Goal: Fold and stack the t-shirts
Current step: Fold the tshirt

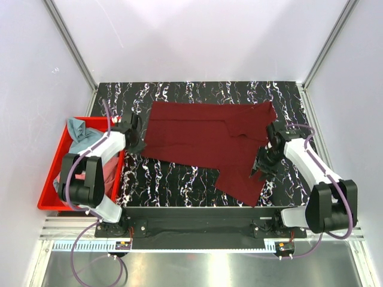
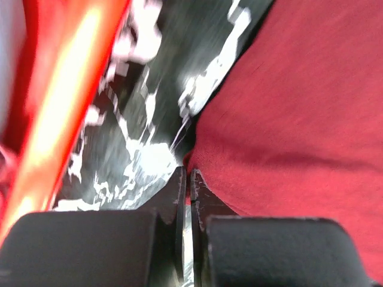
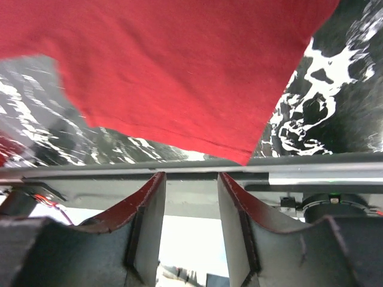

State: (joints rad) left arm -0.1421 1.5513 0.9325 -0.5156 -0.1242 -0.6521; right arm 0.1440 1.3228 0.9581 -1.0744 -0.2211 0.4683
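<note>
In the top view the left arm (image 1: 102, 149) covers most of the red bin (image 1: 49, 190), so the teal shirt (image 1: 78, 133) shows only a corner and the pink shirt (image 1: 110, 171) a sliver. The left wrist view is smeared; whether the left claw (image 2: 187, 177) pinches the edge of the maroon shirt (image 2: 287, 119) is unclear. That shirt runs off the frame there.

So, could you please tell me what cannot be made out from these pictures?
- Left wrist view: blurred; the left gripper is shut at the edge of the maroon t-shirt, but whether cloth is pinched cannot be told.
- Top view: the left arm covers most of the red bin; only bits of the teal t-shirt and pink t-shirt show.
- Right wrist view: the top edge cuts off the maroon t-shirt beyond the open right gripper.
</note>
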